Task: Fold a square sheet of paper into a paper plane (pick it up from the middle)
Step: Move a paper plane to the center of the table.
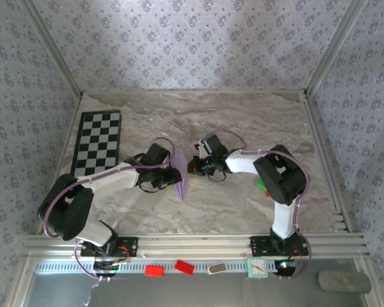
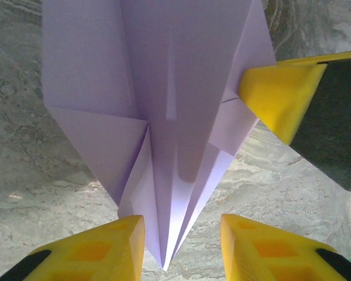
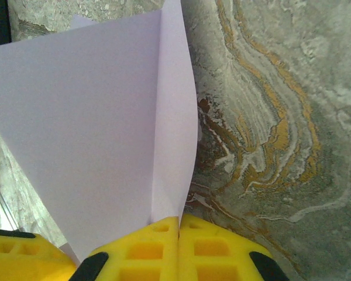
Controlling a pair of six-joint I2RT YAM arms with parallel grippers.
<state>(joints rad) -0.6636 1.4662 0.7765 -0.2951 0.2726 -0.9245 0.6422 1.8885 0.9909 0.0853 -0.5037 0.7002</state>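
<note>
**Top external:** Both arms reach in to mid-surface (image 1: 243, 121) and meet at the paper plane (image 1: 181, 183). It is a narrow lilac dart with its tip pointing back toward the arm bases. The left end effector (image 1: 168, 171) is at its left side and the right end effector (image 1: 193, 167) at its right. The jaws are too small to read from up here. The checkerboard (image 1: 97, 144) lies well apart at far left, not involved. It looks like a two-handed setup, one side steadying while the other works a crease.

**Left wrist:** The paper plane (image 2: 164, 88) shows layered flaps and a lengthwise centre crease, fold detail the overhead view can't give. Its tip runs in between the left end effector's (image 2: 182, 231) two yellow fingers. They stand apart, so it is released and not pinching. A yellow fingertip (image 2: 278, 96) of the right end effector sits on the paper's right edge.

**Right wrist:** The right end effector's (image 3: 179, 231) fingers are pressed together, clenched on a fold of the paper plane (image 3: 105, 129). The paper fans away from the pinch over the marbled surface (image 3: 269, 117). This confirms the grip the other views only hint at. My guess is the right one anchors the paper so the left can re-grip near the tip.
</note>
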